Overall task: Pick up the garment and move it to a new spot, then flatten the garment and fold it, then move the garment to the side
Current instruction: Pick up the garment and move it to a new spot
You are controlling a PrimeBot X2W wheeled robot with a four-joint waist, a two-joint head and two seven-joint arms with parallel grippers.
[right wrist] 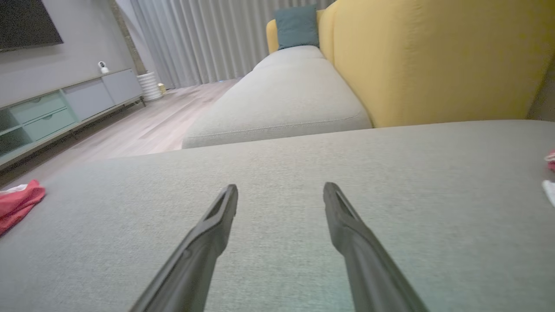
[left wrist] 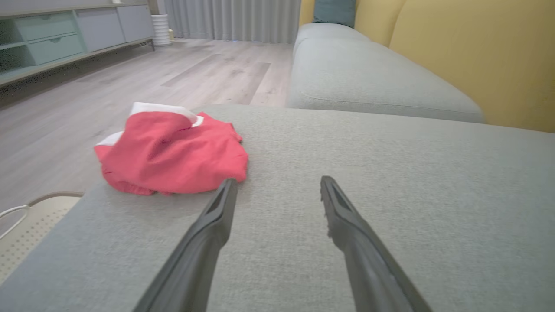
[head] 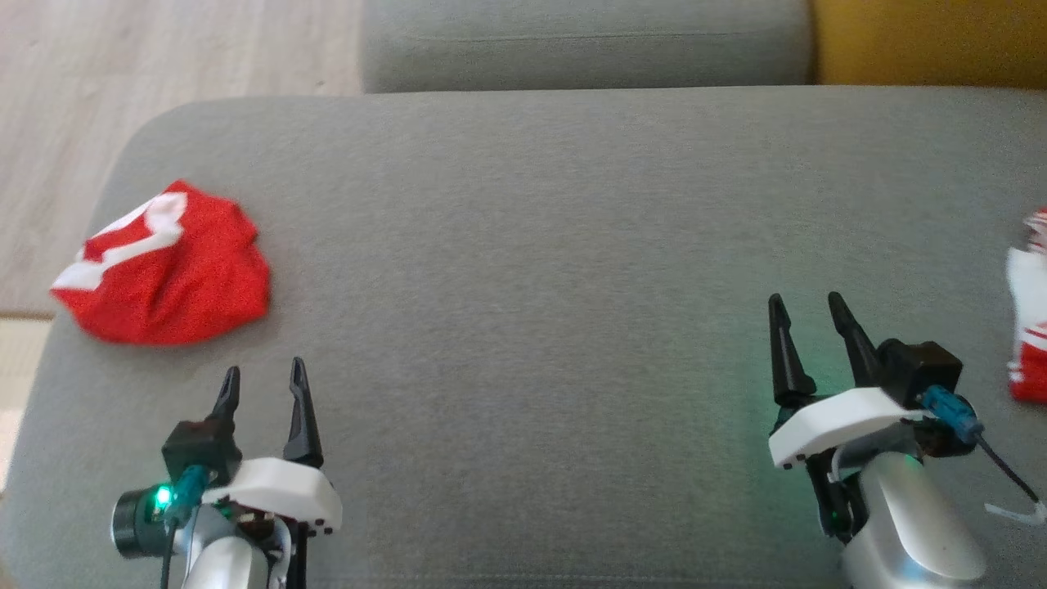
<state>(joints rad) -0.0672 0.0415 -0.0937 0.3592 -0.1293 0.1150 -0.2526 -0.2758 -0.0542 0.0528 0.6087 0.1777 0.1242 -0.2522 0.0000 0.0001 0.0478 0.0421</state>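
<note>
The red garment with white trim [head: 168, 274] is lying crumpled near the left edge of the grey sofa cushion [head: 532, 245]. The left gripper [head: 264, 370] is hovering just beside it, fingers spread, holding nothing. The right gripper [head: 805, 299] is hanging well apart, likewise spread and empty, near another red-and-white cloth [head: 1029, 311]

Right gripper [right wrist: 280, 193]: two dark fingers [right wrist: 207, 245] stand spread wide apart, with the grey seat cushion [right wrist: 277, 169] showing between them. The tips are raised well clear of the cushion, not touching it.

Far to the left of the fingers, at the cushion's edge, lies a red garment [right wrist: 17, 203] with white trim, partly cut off by the frame. Far to the right is a red-and-white cloth [right wrist: 550, 173], mostly out of frame.

Ahead of the fingers are a second grey seat [right wrist: 282, 99], a yellow backrest [right wrist: 433, 60] and a teal pillow [right wrist: 297, 26]. Ahead and left are a wooden floor [right wrist: 143, 128], a low cabinet [right wrist: 52, 110] and curtains [right wrist: 195, 39].
</note>
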